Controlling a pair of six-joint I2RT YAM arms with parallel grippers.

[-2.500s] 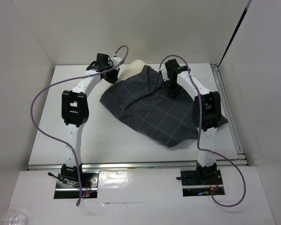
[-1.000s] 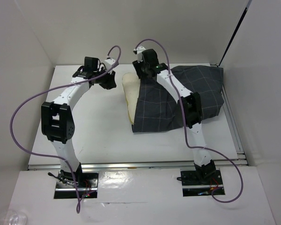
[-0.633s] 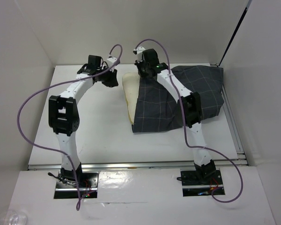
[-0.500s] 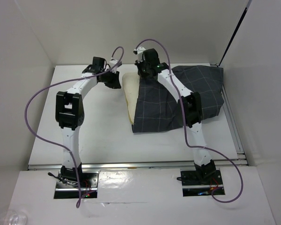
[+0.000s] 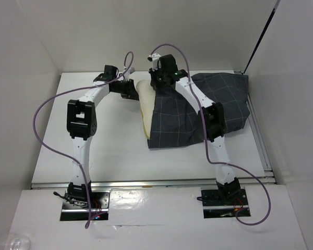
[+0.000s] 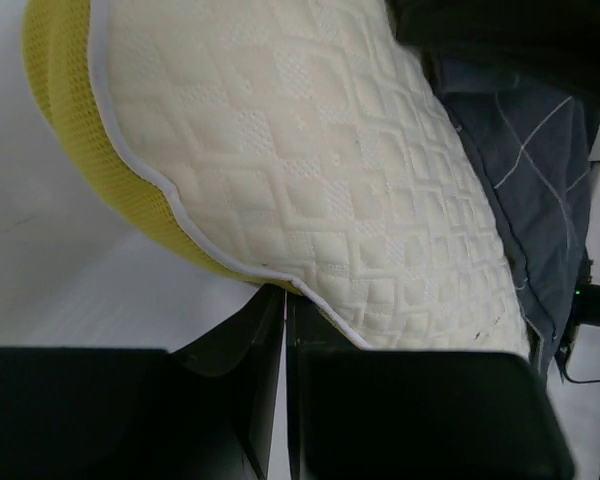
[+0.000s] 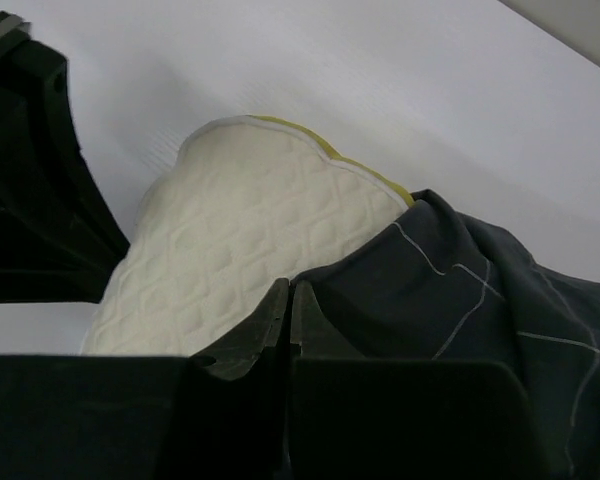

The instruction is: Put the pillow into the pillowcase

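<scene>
A robot lab cell: plain white walls (image 5: 146, 31) enclose a white desk (image 5: 120, 146) under the fingers (image 6: 410, 420); cabled arms (image 5: 82, 122) are bolted on.

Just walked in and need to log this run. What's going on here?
Two robot arms are putting the pillow into the pillowcase on the table. The pillow is partly inside, and its left end sticks out of the opening. The left pincer appears closed on that exposed end's edge. The right pincer is shut, seemingly on the pillowcase fabric at the opening.
</scene>
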